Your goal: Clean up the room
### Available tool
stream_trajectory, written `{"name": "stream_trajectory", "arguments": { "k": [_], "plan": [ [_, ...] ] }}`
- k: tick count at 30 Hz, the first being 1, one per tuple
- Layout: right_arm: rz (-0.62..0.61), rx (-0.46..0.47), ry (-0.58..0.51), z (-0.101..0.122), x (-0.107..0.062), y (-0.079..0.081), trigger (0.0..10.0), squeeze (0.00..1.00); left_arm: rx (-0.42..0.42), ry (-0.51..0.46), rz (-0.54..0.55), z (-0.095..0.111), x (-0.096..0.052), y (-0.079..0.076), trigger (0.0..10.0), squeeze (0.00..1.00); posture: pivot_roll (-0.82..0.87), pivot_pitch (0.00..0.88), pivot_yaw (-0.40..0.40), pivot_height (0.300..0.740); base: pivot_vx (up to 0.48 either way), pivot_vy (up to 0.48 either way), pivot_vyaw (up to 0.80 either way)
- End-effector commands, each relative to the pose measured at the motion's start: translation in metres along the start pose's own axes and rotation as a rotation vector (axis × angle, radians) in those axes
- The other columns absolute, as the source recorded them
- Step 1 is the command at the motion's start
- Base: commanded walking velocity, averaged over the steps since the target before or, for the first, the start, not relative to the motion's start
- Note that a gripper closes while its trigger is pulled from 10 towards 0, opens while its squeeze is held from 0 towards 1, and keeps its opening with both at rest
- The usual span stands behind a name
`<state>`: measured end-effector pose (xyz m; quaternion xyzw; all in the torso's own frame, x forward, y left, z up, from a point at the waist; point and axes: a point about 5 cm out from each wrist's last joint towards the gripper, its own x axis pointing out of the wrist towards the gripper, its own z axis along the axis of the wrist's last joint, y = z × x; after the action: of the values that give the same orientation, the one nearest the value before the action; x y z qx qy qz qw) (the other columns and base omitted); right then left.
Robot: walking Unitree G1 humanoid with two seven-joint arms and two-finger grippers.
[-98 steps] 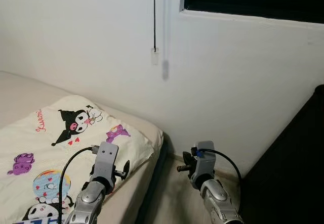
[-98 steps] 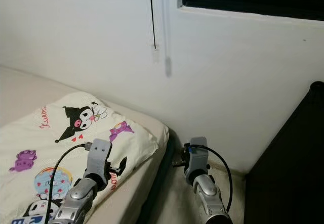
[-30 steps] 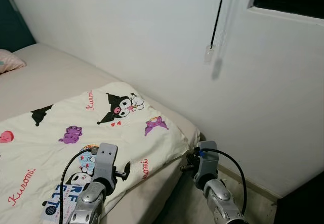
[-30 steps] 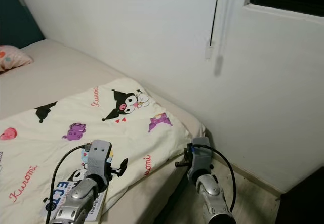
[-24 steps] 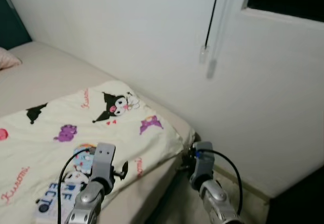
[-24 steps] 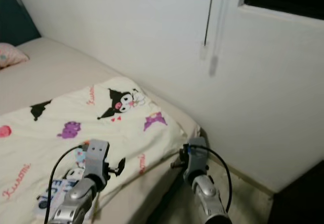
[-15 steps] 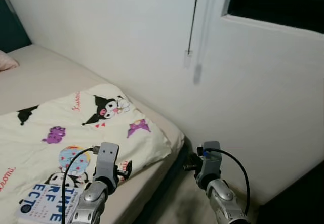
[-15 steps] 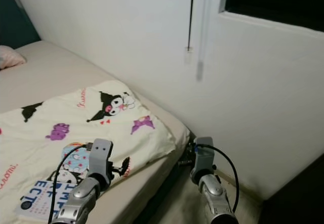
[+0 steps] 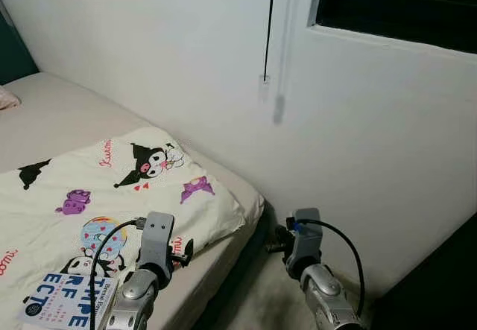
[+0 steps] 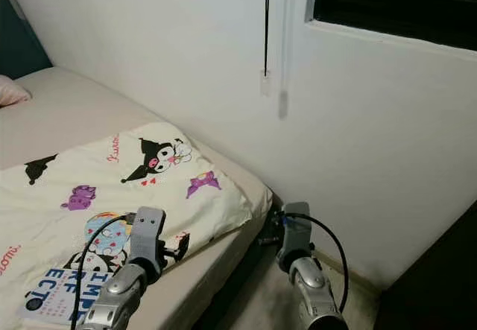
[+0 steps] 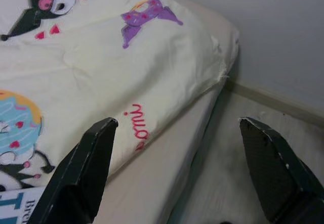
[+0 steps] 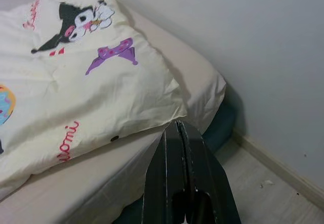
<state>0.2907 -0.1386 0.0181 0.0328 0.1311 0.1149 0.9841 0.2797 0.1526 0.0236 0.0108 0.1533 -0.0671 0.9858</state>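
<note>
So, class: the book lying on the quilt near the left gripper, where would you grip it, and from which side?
Probably its near edge, coming from the robot's left. The book lies flat on the soft quilt, so its thin edges are the only parts two fingers can pinch. The left gripper is open and nearest; the right gripper is shut.

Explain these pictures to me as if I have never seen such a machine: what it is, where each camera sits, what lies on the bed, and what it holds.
This is a humanoid robot with two silver arms. Two pictures come from its head, looking down. Two come from cameras on its wrists.

The left gripper hangs over the bed's corner with its black fingers spread wide. The right gripper is pressed shut, beside the bed. Neither holds anything.

On the bed lies a cream cartoon-print blanket, with a blue-lettered book on it. Behind is a white wall with a hanging blind cord.
</note>
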Motion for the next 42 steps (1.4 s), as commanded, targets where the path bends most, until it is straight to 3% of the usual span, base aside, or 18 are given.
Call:
{"name": "stream_trajectory", "arguments": {
  "k": [1,23,36,42],
  "plan": [
    [0.024,-0.015,0.021,-0.004,0.0,0.006,10.0,0.0,0.005,0.011,0.018,-0.005,-0.004,0.005,10.0,0.0,-0.03,0.117,0.02,0.74,0.0,0.0,0.8],
    [0.029,-0.021,0.023,-0.004,-0.001,0.005,10.0,0.0,-0.011,0.013,-0.011,-0.006,-0.005,-0.002,10.0,0.0,-0.03,0.128,0.021,0.74,0.0,0.0,0.8],
    [0.012,0.004,0.022,-0.006,-0.003,0.003,10.0,0.0,0.007,0.014,-0.028,-0.007,-0.006,-0.005,10.0,0.0,-0.03,0.126,0.017,0.74,0.0,0.0,0.0],
    [0.013,0.005,0.023,-0.006,-0.003,0.003,10.0,0.0,0.009,0.013,-0.025,-0.007,-0.007,-0.005,10.0,0.0,-0.03,0.12,0.017,0.74,0.0,-0.434,0.0]
  ]
}}
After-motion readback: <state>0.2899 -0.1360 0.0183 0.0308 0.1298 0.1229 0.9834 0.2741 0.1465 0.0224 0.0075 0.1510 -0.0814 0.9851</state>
